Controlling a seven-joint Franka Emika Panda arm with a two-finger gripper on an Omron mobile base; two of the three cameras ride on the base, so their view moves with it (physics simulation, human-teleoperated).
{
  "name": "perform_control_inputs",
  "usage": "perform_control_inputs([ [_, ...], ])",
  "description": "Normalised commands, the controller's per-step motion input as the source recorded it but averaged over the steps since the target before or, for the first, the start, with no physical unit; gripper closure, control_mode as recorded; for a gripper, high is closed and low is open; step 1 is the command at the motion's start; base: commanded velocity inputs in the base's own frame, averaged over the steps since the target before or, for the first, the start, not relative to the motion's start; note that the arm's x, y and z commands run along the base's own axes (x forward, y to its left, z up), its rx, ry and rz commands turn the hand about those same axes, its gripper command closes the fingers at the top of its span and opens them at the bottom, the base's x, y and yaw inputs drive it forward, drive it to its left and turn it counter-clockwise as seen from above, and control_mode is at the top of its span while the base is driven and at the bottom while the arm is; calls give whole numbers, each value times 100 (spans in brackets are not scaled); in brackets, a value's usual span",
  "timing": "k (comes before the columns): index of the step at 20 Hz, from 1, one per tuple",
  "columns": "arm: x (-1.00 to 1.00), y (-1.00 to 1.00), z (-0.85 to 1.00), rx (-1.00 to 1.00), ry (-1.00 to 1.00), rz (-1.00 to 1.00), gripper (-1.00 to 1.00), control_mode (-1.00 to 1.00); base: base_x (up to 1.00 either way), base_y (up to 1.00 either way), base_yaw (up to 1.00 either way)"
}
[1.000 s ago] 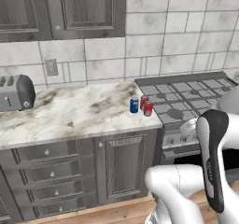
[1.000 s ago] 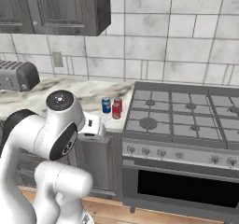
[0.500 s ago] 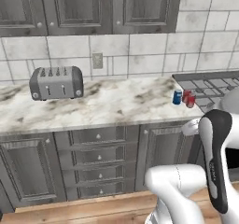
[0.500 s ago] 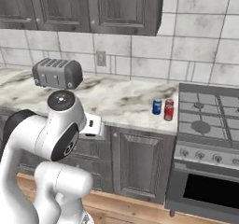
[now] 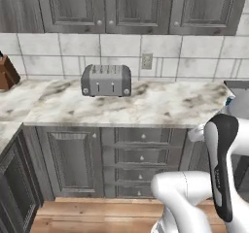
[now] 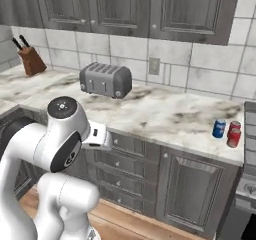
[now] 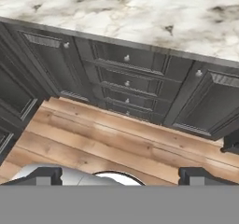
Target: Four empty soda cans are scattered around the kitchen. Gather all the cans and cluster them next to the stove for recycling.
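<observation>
In the left base view the camera has swung leftward with the base, so the grey four-slot toaster [image 5: 106,80] now sits mid-frame on the marble worktop [image 5: 160,108]. In the right base view the small blue soda can [image 6: 219,128] and two red soda cans [image 6: 233,134] stand clustered at the worktop's right end beside the stove edge [image 6: 250,106], so the robot is probably off seeking the fourth. In the hand view the end effector [image 7: 120,175] points at the wooden floor [image 7: 116,143], fingers spread wide and empty.

We see the counter [image 6: 165,115] as polished white marble with grey veining; the toaster [image 6: 105,80] as brushed grey metal, faintly shiny; the cabinets [image 5: 141,157] as dark grey painted wood with small metal knobs, matt; the floor [image 7: 116,143] as warm, smooth wooden planks; the wall tiles [image 5: 73,52] as pale veined stone; the knife block [image 6: 31,60] as brown wood; the blue can [image 6: 219,128] and red cans [image 6: 233,134] as glossy metal.
</observation>
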Motion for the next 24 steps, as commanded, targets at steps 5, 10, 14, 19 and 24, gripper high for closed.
perform_control_inputs([
  [5, 0, 0, 0, 0, 0, 0, -100, 100, 0, 10, 39],
  [10, 0, 0, 0, 0, 0, 0, -100, 100, -4, 5, 42],
  [14, 0, 0, 0, 0, 0, 0, -100, 100, -9, 30, 46],
  [19, 0, 0, 0, 0, 0, 0, -100, 100, -9, 48, 43],
  [24, 0, 0, 0, 0, 0, 0, -100, 100, -9, 74, 39],
])
